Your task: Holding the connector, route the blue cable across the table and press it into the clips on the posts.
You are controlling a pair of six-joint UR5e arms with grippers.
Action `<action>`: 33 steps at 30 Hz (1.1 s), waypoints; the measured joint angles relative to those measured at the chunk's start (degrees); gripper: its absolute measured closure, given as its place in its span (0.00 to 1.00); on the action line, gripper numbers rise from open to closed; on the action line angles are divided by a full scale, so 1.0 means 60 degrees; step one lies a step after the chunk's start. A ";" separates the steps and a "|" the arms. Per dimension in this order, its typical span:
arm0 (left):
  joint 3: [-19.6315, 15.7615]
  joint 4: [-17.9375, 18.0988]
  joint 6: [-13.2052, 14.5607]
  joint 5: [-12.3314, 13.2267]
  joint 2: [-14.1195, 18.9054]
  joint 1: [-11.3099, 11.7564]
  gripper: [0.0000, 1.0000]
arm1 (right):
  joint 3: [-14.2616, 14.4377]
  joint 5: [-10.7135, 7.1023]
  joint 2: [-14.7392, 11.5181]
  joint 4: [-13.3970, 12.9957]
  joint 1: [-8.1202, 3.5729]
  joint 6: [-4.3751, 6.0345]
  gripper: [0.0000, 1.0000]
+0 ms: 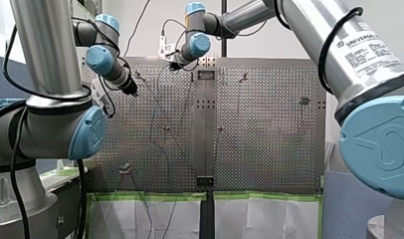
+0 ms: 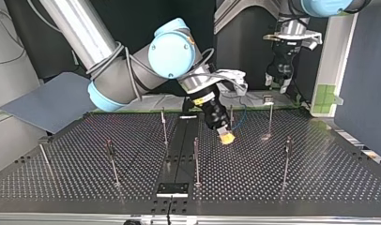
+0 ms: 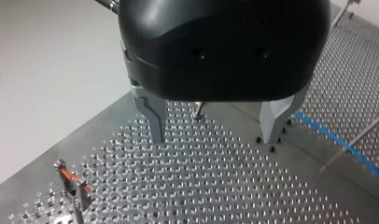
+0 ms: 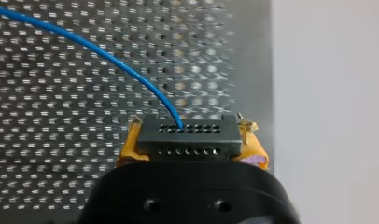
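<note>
- Top view's left: the posts look bare, no blue on them that I can see; that side of the bench is yet to do
- Middle: your right pincer is clamped on the connector, low over the bench; grab step's done
- The blue cable trails loose from it; can't tell if it's pressed in anywhere
- Right: your left pincer hangs with fingers apart, holding nothing; I'd say routing's barely begun

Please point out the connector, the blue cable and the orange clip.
connector point(image 4: 187, 137): right wrist view, middle of its black face.
blue cable point(image 4: 108, 56): right wrist view, mid-arc.
orange clip point(image 3: 71, 178): left wrist view, its orange part.
</note>
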 joint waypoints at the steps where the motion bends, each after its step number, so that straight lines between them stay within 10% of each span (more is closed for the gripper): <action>1: 0.0000 0.0024 -0.0071 0.0068 0.0001 -0.0001 0.00 | 0.0071 -0.0024 0.0001 -0.0014 0.0000 -0.0004 1.00; 17: -0.0355 0.1128 -0.1421 0.1420 -0.0133 0.0016 0.00 | 0.0545 -0.0760 0.0027 -0.0861 0.0056 0.0021 1.00; 33: -0.0717 0.2377 -0.2668 0.2667 -0.0339 0.0043 0.00 | 0.0548 -0.0836 0.0150 -0.1053 0.0144 0.0029 1.00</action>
